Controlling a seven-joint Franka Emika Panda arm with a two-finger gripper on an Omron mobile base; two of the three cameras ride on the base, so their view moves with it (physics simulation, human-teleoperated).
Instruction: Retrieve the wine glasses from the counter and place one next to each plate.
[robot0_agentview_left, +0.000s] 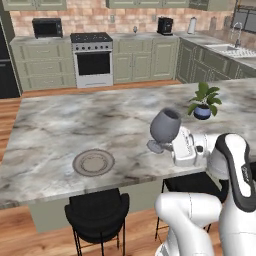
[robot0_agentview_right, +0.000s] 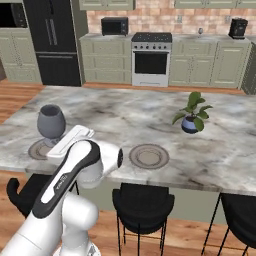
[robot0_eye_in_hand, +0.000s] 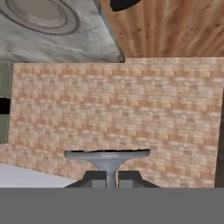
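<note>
Gripper (robot0_eye_in_hand: 112, 178) was clamped on the stem of one dark wine glass (robot0_agentview_left: 165, 127), held above the counter (robot0_agentview_left: 60, 125) by its near edge. Two plates: one (robot0_agentview_left: 93, 162) by the near edge, another (robot0_agentview_right: 41, 149) to the left of the glass. One potted plant (robot0_agentview_left: 203, 102) stood further back.

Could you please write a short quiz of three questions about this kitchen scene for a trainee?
1. True or false: the gripper is shut on the wine glass.
2. What stands on the counter to the right of the held glass? A) potted plant B) kettle C) bowl
3. Which part of the glass do the fingers pinch?

Key: 1 true. 2 A, the potted plant. 3 the stem.
</note>
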